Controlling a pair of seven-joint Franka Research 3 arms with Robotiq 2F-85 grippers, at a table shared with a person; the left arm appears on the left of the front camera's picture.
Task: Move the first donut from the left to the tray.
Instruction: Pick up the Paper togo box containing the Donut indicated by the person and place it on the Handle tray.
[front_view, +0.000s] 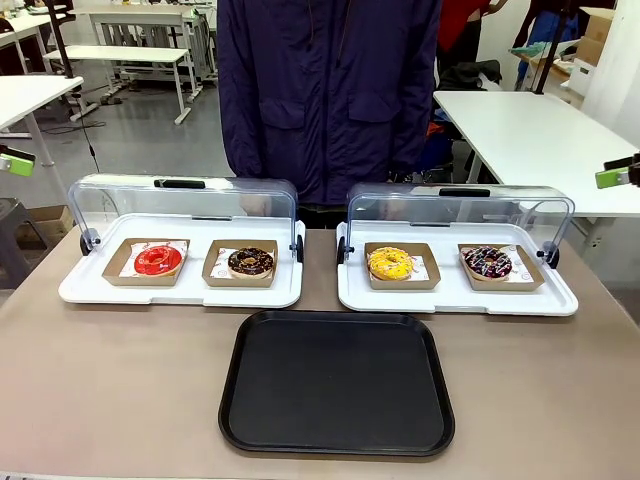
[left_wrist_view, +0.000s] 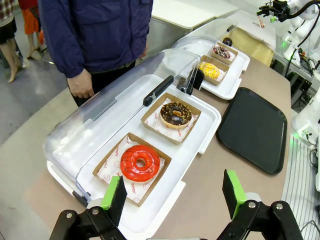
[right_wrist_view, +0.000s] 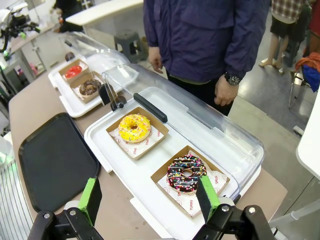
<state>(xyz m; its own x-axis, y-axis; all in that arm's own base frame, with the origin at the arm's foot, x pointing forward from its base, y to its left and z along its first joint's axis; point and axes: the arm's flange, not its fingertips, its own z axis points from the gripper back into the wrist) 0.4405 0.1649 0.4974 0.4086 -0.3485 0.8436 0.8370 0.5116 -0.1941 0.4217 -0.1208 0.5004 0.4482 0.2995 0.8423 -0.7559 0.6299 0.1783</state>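
Note:
The first donut from the left (front_view: 158, 260) is a glossy red ring in a brown cardboard holder, on the left white tray under its raised clear lid. My left wrist view looks down on the red donut (left_wrist_view: 140, 162) just beyond my left gripper (left_wrist_view: 175, 192), which hangs open and empty high up at the far left. The black tray (front_view: 337, 383) lies empty at the front middle of the table; it is also in the left wrist view (left_wrist_view: 255, 128) and the right wrist view (right_wrist_view: 52, 160). My right gripper (right_wrist_view: 149, 197) is open and empty high up at the far right.
A chocolate donut (front_view: 250, 262) sits beside the red one. The right white tray (front_view: 560, 298) holds a yellow donut (front_view: 390, 263) and a sprinkled chocolate one (front_view: 488, 262). Both clear lids (front_view: 185, 200) stand open. A person (front_view: 330, 90) in a dark jacket stands at the far side.

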